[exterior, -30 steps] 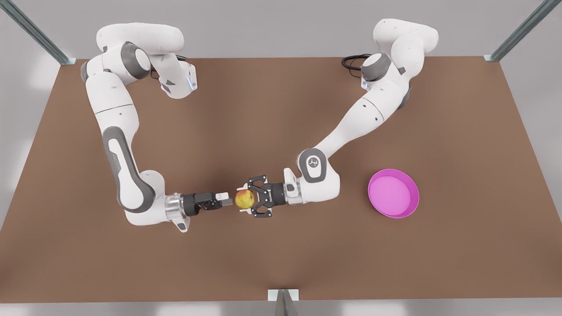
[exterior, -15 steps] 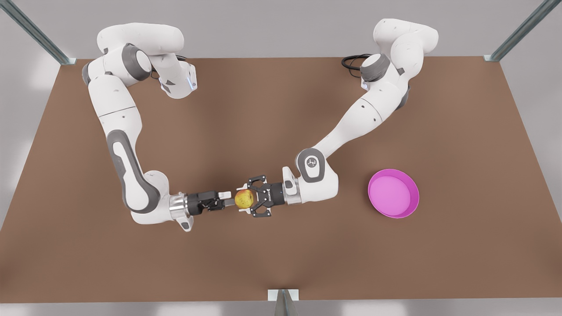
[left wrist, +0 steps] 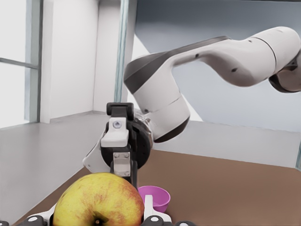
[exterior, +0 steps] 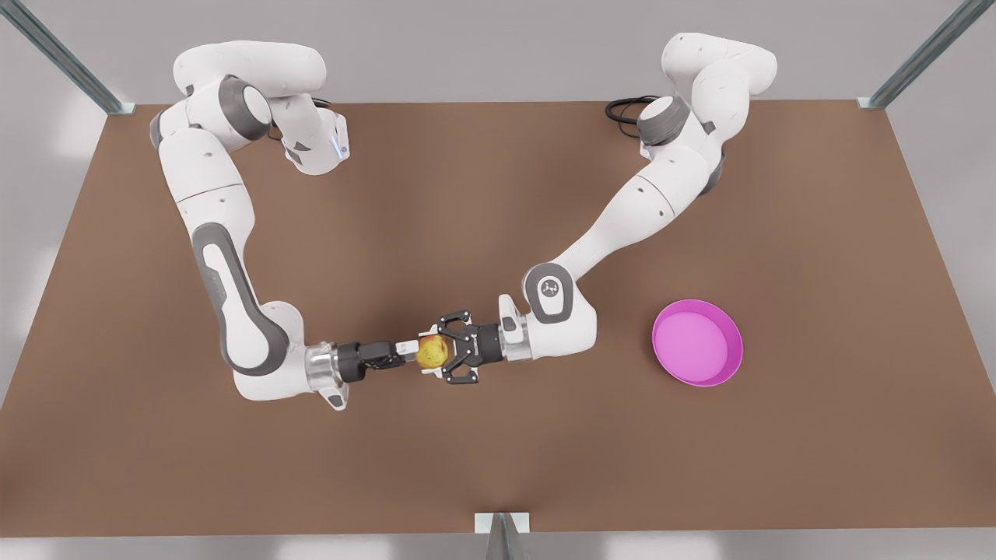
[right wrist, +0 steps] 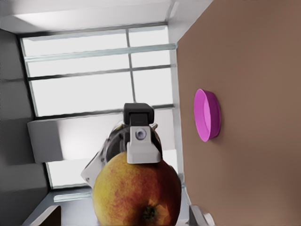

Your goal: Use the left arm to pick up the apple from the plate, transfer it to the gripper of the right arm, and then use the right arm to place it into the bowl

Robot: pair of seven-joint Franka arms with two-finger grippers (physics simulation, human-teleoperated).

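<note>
Starting at the front view's left, we are seeing the right gripper (exterior: 405, 347) reaching level across the table with its tip right at the apple (exterior: 433, 351); whether it has closed on the fruit we cannot tell. The apple is hanging in the air between the two arms, well clear of the tabletop. It is small and round, yellow with a red blush and a dark stem dimple. We are judging it to be light, firm and smooth-skinned, so it is likely to roll out of a shallow pinch. The best hold is across its widest part, on the sides left free. On its other side, the left gripper (exterior: 437, 351) is pinching it between spread black fingers. Further right, the bowl (exterior: 735, 342) is sitting empty. From the left wrist, we are glimpsing the bowl (left wrist: 155, 197) beyond the right arm.
</note>
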